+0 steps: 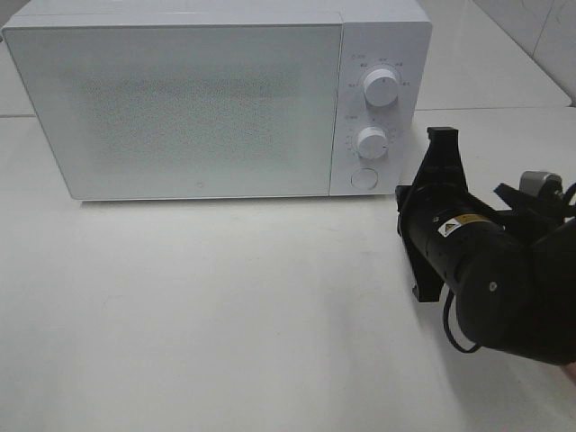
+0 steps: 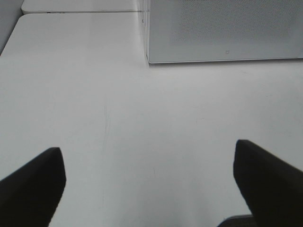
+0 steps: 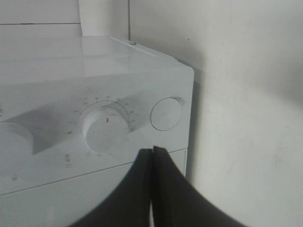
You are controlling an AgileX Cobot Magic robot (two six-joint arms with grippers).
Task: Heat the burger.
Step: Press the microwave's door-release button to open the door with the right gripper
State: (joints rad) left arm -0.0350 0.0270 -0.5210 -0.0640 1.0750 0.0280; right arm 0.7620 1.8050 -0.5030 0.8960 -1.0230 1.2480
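The burger is not in view in any frame. The white microwave (image 1: 180, 99) stands at the back of the table with its door closed; its inside is hidden. My right gripper (image 1: 401, 196) is shut on nothing and sits just right of the microwave's control panel, low down. In the right wrist view the shut fingers (image 3: 152, 163) point at the panel below the round button (image 3: 166, 114) and the lower knob (image 3: 106, 127). My left gripper (image 2: 147, 149) is open and empty over the bare table, in front of the microwave's left corner (image 2: 222, 28). It does not show in the high view.
The control panel carries an upper knob (image 1: 381, 87), a lower knob (image 1: 371, 142) and a round button (image 1: 364, 177). The white table (image 1: 225, 306) stretches in front of the microwave. A tiled wall lies behind at the right.
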